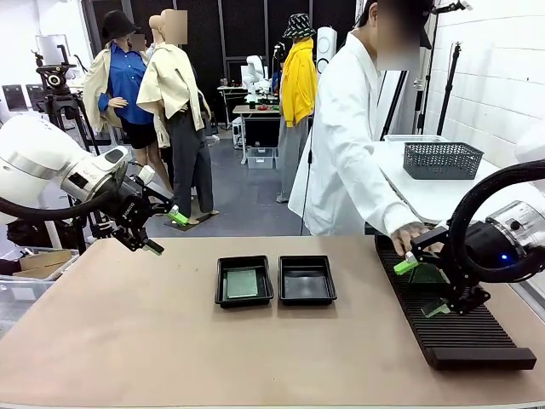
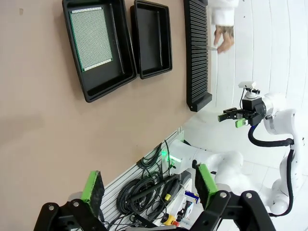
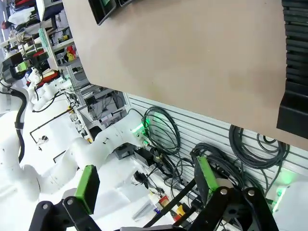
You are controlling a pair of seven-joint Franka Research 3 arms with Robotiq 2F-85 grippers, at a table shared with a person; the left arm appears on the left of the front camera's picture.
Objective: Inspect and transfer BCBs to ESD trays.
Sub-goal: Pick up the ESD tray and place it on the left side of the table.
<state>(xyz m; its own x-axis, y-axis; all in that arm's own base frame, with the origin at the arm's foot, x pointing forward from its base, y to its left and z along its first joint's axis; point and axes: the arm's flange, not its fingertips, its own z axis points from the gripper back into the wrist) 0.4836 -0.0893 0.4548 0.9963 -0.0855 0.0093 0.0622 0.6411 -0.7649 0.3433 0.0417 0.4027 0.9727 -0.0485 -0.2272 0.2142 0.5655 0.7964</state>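
The left gripper [image 1: 165, 232] and right gripper [image 1: 421, 288] both hung wide open and empty, the right over the rack [image 1: 468, 334] beside the person's hand [image 1: 415, 237], and with one board [image 1: 243, 283] lying flat in the left tray [image 1: 244, 261], the next one wanted lowering level into the empty tray [image 1: 306, 259].

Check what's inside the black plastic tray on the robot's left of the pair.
The shallow glossy black plastic tray holds one flat green rectangular circuit board, lying on its floor. The board covers most of the floor, so anything beneath it cannot be seen.
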